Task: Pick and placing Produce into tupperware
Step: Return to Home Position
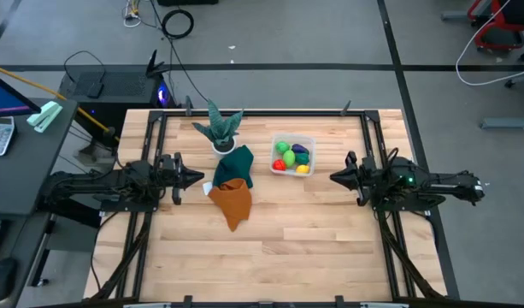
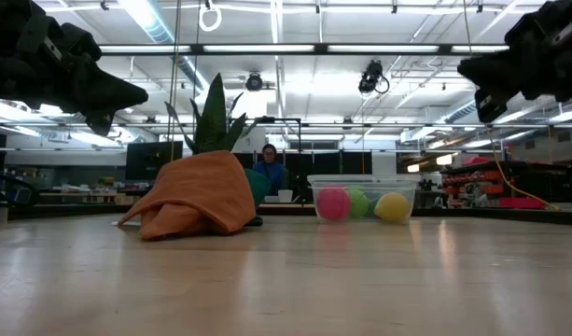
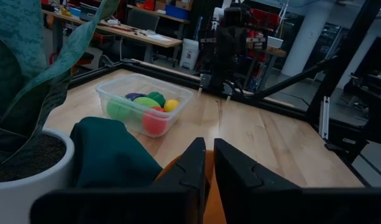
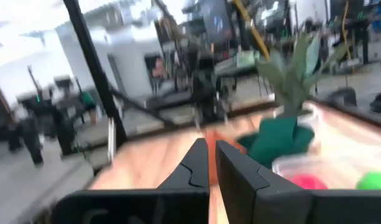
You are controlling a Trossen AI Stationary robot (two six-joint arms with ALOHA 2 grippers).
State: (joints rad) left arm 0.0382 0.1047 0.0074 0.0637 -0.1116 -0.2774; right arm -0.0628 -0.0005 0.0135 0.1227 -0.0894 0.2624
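The clear tupperware (image 1: pixel 293 155) stands on the table right of centre and holds the produce (image 1: pixel 291 156): light green, dark green, red, yellow and purple toy pieces. It also shows in the low view (image 2: pixel 363 199) and the left wrist view (image 3: pixel 143 109). My left gripper (image 1: pixel 197 178) is slightly open and empty, above the table's left side, left of the cloths. My right gripper (image 1: pixel 334 178) is shut and empty, above the table's right side, right of the box and nearer the table's near edge.
A teal cloth (image 1: pixel 236 162) and an orange cloth (image 1: pixel 232 201) lie heaped left of the table's centre. A teal spiky plant in a white pot (image 1: pixel 220 130) stands behind them. A black frame (image 1: pixel 262 112) runs along the table's far edge. A person (image 2: pixel 268 168) sits in the room beyond.
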